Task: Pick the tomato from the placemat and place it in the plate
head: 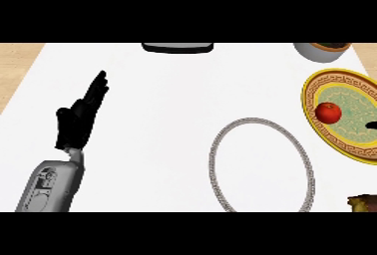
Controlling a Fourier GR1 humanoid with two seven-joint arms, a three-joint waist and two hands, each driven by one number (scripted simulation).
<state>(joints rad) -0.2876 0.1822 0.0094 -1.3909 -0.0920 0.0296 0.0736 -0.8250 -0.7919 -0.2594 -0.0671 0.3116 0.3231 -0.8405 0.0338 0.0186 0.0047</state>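
one tomato (329, 113), round, red and glossy, lay on the plate (318, 93), left of its centre. the plate was oval-looking, with a yellow patterned rim and a pale green patterned middle, at the right edge of the table (162, 99), cut off by the view. one placemat (218, 172), white with a grey beaded ring border, lay near the front edge, just left of the plate. the table was plain white and smooth; tan wood showed at both far corners. one grey bowl (322, 50) with dark contents stood at the far right corner. one flat black and white object (177, 47) lay at the far edge. a small brown thing (364, 203) showed at the near right corner. left robot hand (77, 122): black, fingers straight, pressed together, pointing up, near the left edge. a small dark tip (372, 125) showed at the right edge over the plate; could not tell what it was.
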